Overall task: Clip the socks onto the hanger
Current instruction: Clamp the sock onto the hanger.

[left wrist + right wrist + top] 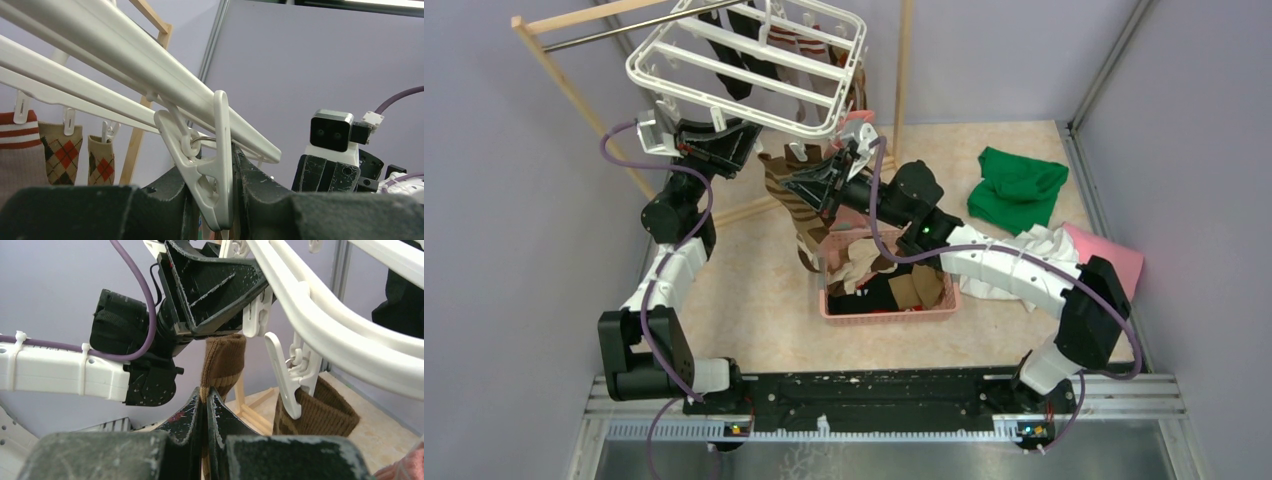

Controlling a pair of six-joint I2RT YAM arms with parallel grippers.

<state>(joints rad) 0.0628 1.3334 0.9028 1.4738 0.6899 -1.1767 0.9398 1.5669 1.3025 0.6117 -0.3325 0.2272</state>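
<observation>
The left gripper (pixel 215 186) is clamped on a white plastic dangling clip (pixel 221 125) at the near edge of the white plastic grid hanger (pixel 125 52), squeezing its handles. The right gripper (pixel 206 407) is closed on the brown-and-cream striped sock (pixel 223 357). The sock's cuff stands just below that edge of the hanger, beside the clip; whether it sits between the clip's tips is not visible. To do this well, I judge the cuff should rise fully into the clip's mouth before the left gripper relaxes, and the right gripper should let go only once the clip bites.
</observation>
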